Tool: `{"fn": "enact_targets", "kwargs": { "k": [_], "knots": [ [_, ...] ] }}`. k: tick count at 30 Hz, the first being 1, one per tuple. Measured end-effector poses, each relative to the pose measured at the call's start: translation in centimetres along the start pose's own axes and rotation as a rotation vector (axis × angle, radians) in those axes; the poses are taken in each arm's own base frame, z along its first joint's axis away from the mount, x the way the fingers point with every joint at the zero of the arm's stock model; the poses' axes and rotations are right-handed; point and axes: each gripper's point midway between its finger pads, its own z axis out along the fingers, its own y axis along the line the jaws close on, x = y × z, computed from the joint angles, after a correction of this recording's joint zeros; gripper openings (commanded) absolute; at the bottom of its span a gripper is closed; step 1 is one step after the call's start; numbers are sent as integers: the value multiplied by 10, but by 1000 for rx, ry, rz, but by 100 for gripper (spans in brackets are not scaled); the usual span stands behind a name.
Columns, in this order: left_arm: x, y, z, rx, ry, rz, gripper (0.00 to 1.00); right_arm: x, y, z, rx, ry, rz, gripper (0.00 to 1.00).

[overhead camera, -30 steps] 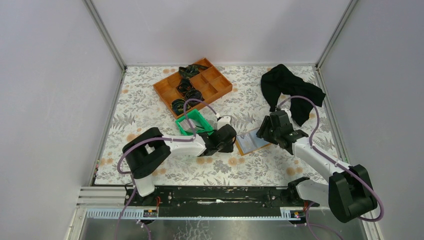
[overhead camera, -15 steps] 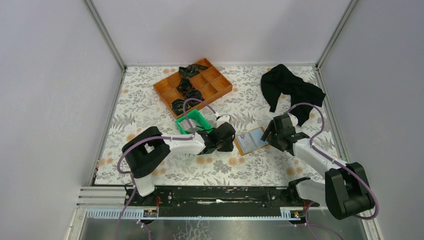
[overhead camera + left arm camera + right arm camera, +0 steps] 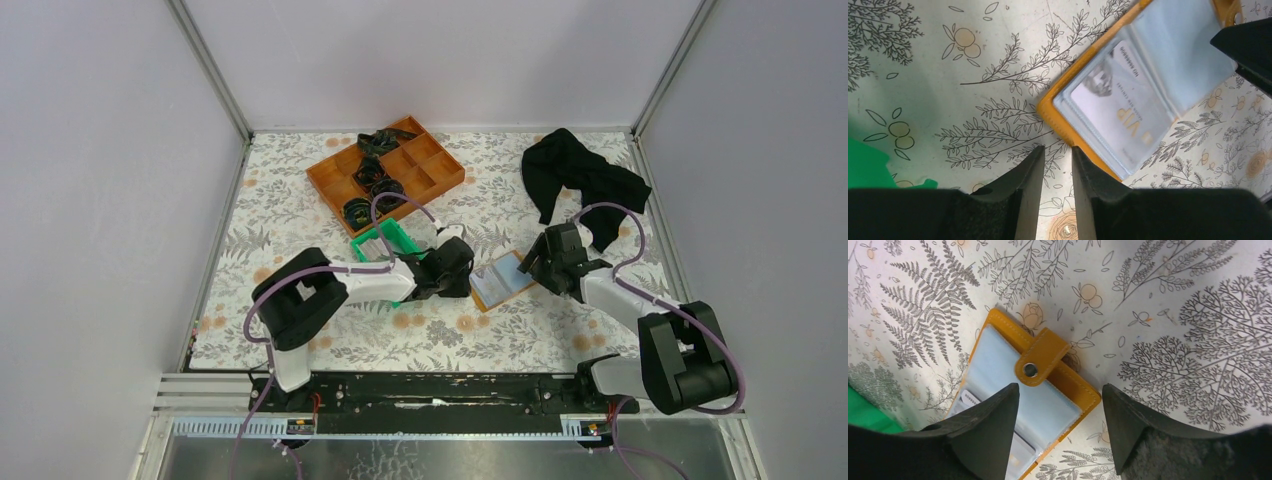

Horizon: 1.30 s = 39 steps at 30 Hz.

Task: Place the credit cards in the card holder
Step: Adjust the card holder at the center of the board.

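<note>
Card holder open between both sets of fingers

The card holder (image 3: 1128, 95) lies open on the tabletop (image 3: 948, 75), a credit card (image 3: 1120, 107) in its sleeve; left fingers (image 3: 1055, 187) nearly together just beside it, right fingers (image 3: 1060, 427) apart above its snap tab (image 3: 1040, 362).

The card (image 3: 1120, 107) inside the card holder (image 3: 1088, 145) is blurred.

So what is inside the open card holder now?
One whitish card with gold "VIP" print sits in a clear sleeve of the card holder. The other sleeve looks empty. Anything behind the sleeves is hidden.
</note>
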Motion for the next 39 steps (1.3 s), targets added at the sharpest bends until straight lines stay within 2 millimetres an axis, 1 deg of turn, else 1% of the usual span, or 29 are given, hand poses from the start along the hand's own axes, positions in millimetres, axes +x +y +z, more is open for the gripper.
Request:
{"fn": "enact_targets", "kwargs": {
  "k": [2,3,6,9,12,17,22,28,33,35,39],
  "knots": [
    [-1,0,1,2,1,-2,35,-1,4,3,-19,-1,12,55],
    [-2,-1,2,4,2,-3,35,-1,6,4,-28,0,19,52],
    [-2,-1,3,8,5,0,35,1,9,7,-47,5,32,46],
    [-3,-1,3,10,8,2,35,2,10,8,-59,7,40,45],
    [-5,-3,6,16,3,2,35,6,14,7,-84,33,40,38],
    [-8,-6,9,32,-4,0,35,15,17,5,-111,74,36,32],
    [-10,-7,11,39,-9,-2,35,19,16,4,-116,88,19,19],
    [-9,-7,11,42,-10,-1,35,20,14,6,-114,90,4,1],
    [-9,-7,10,47,-15,-2,36,19,15,6,-120,84,-5,0],
    [-9,-7,10,48,-17,-2,38,18,15,6,-122,82,-11,0],
    [-10,-7,9,59,-25,-6,39,17,16,1,-128,77,-28,0]
  ]
}}
